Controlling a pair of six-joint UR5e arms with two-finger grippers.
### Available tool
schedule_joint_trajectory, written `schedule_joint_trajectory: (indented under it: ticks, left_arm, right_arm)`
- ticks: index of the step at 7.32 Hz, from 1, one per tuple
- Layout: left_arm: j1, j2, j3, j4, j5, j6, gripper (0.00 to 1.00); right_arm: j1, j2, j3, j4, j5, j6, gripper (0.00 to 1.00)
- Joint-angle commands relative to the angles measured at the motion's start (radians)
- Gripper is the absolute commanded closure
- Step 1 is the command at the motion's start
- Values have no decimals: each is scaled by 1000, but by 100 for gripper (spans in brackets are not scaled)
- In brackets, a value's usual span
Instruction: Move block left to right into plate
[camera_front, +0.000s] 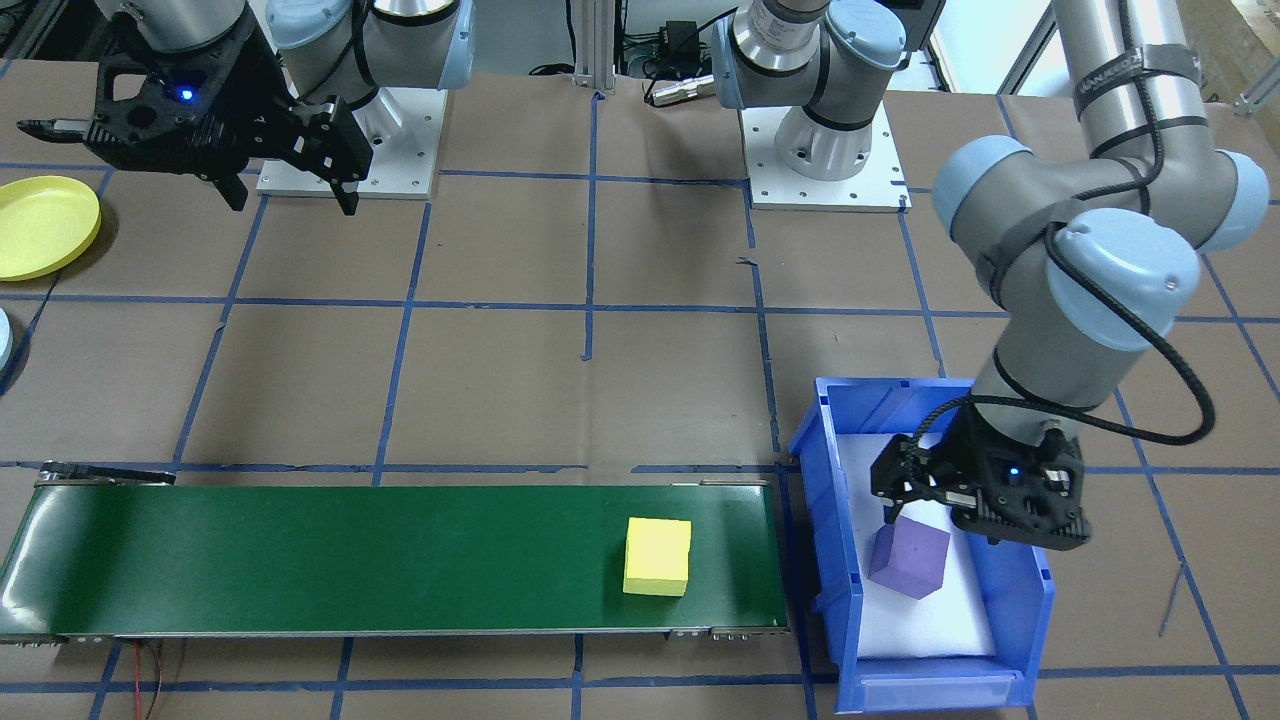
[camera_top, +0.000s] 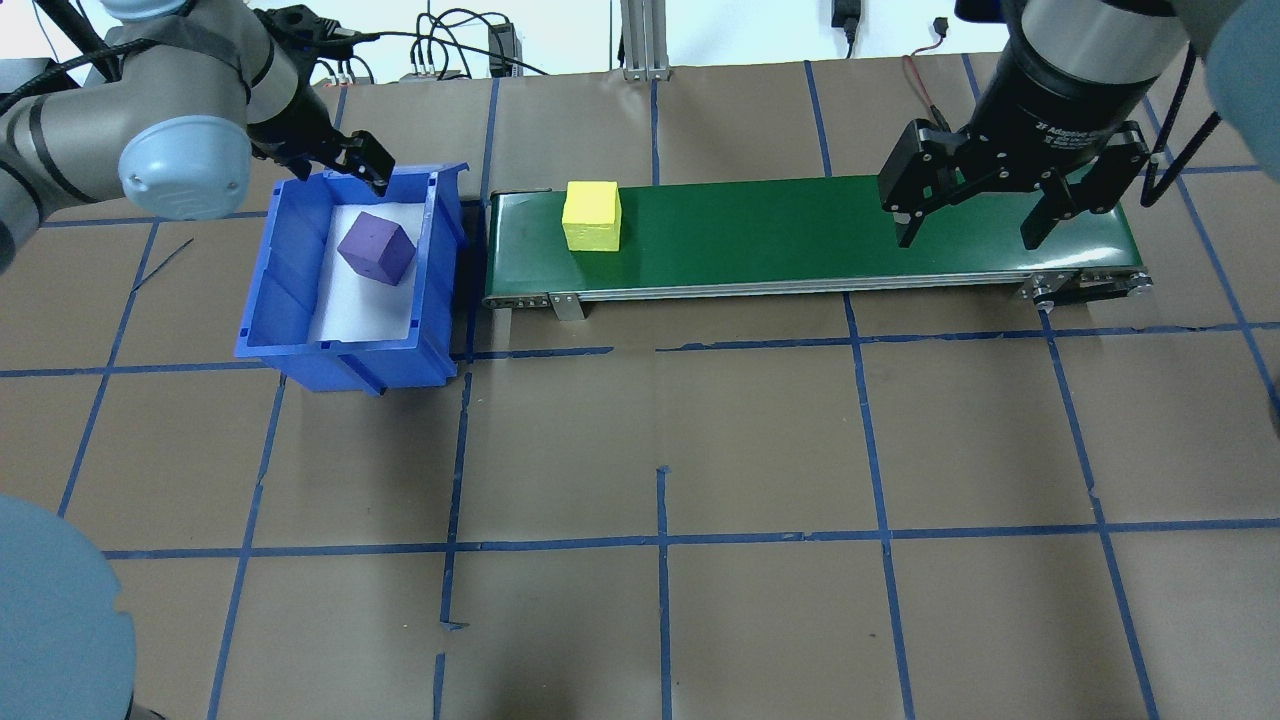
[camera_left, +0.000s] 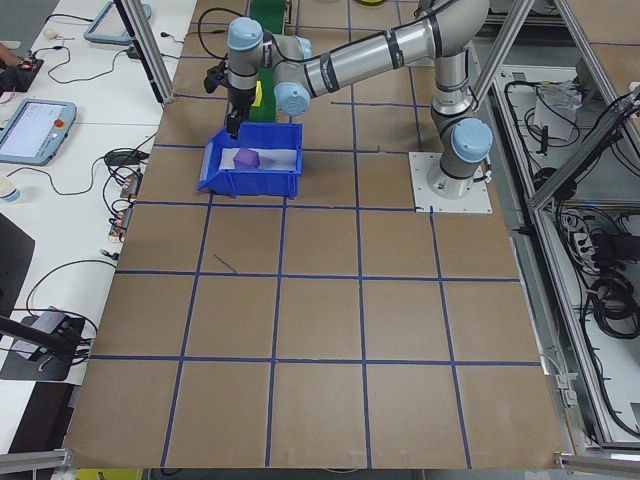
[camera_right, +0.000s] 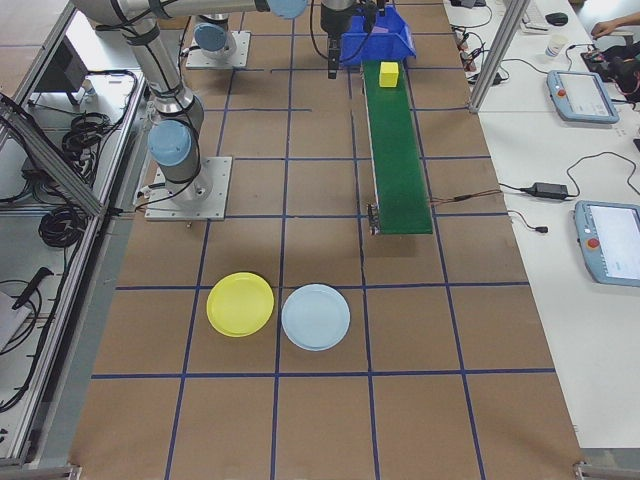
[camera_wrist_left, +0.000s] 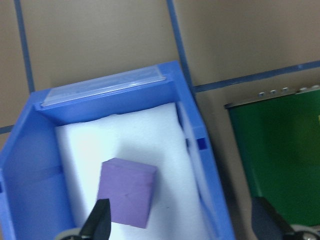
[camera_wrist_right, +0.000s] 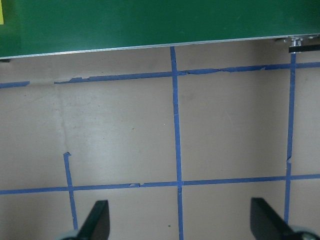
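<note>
Block (camera_front: 657, 556): yellow cube | upright on green conveyor (camera_front: 300, 560) | ungripped

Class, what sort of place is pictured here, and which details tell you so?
Most likely a robotics lab test cell: two arms bolted to a paper-covered table gridded with blue tape, a small green conveyor belt, and operator teach pendants on side benches.

table surface (camera_top: 700, 450): brown paper, blue tape grid.
light blue plate (camera_right: 316, 317): flat on the table, just beside the yellow one.
tablets (camera_right: 579, 96): two on the white side bench, cables around.
power brick (camera_right: 551, 189): black, on bench edge.
</note>
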Motion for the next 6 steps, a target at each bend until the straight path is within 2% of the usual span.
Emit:
schedule_joint_trajectory:
  ticks: [1,2,3,6]
  left_arm:
    - [46,-43,-38,3,-8,143,0]
    - [46,-61,-41,7,-17,143,0]
    - [44,-63,-34,9,-54,143,0]
    - [43,-67,-29,4,-57,136,0]
  right_arm:
    - [-2,0,0,2,-3,0,0]
    - [-2,0,0,2,-5,-2,0]
    - [-2,0,0,2,-3,-3,0]
    - [-2,0,0,2,-5,-3,0]
